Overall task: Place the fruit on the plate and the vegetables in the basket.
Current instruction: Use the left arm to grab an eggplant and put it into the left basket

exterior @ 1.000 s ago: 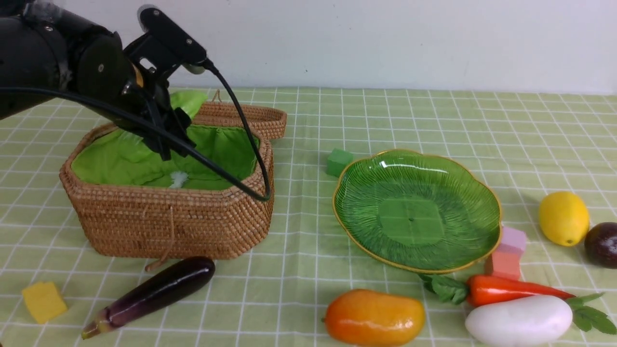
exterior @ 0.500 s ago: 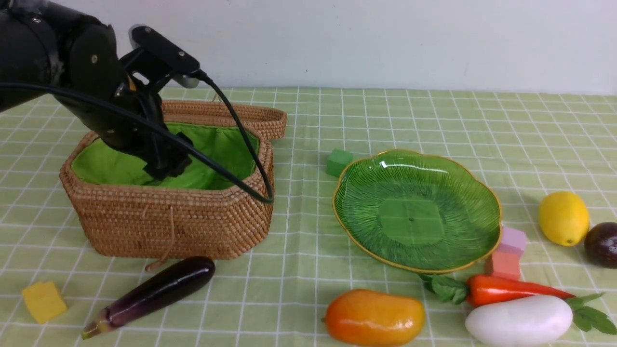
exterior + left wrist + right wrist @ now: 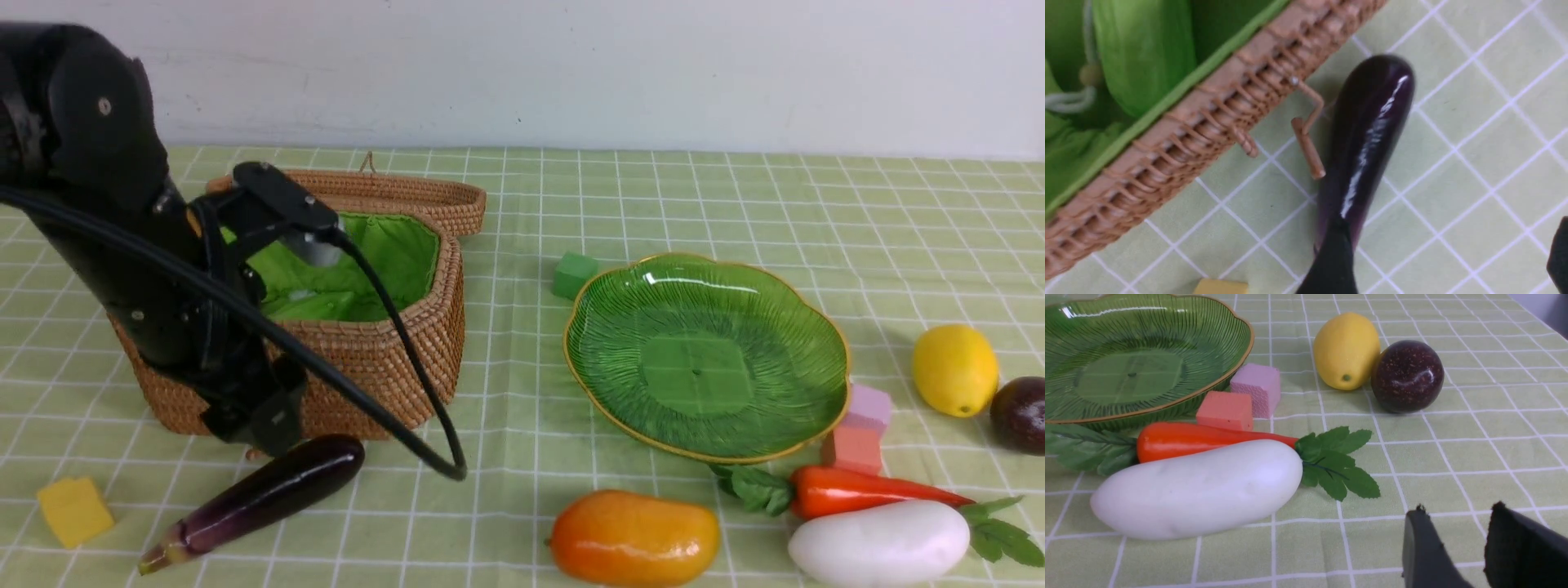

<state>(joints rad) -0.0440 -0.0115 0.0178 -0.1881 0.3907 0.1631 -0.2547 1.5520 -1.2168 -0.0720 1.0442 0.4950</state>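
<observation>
My left gripper (image 3: 265,423) hangs low in front of the basket (image 3: 371,359), just above the thick end of the eggplant (image 3: 261,494). In the left wrist view it (image 3: 1445,261) is wide open and empty; one finger (image 3: 1331,261) overlaps the eggplant (image 3: 1367,134). The light green gourd (image 3: 1143,53) lies inside the basket (image 3: 1208,118). The plate (image 3: 706,355) holds nothing. The mango (image 3: 635,537), carrot (image 3: 865,490), radish (image 3: 880,543), lemon (image 3: 953,369) and dark fruit (image 3: 1019,414) lie on the cloth. My right gripper (image 3: 1457,510) is open and empty, near the radish (image 3: 1196,490).
The basket lid (image 3: 408,196) lies open behind it. Foam cubes: green (image 3: 574,273) by the plate's far rim, pink (image 3: 867,407) and salmon (image 3: 851,447) at its right rim, yellow (image 3: 73,510) front left. The basket's toggle clasp (image 3: 1308,151) dangles beside the eggplant.
My left arm has come out of the basket and dropped down in front of it, to just above the eggplant. The other objects have not moved.
</observation>
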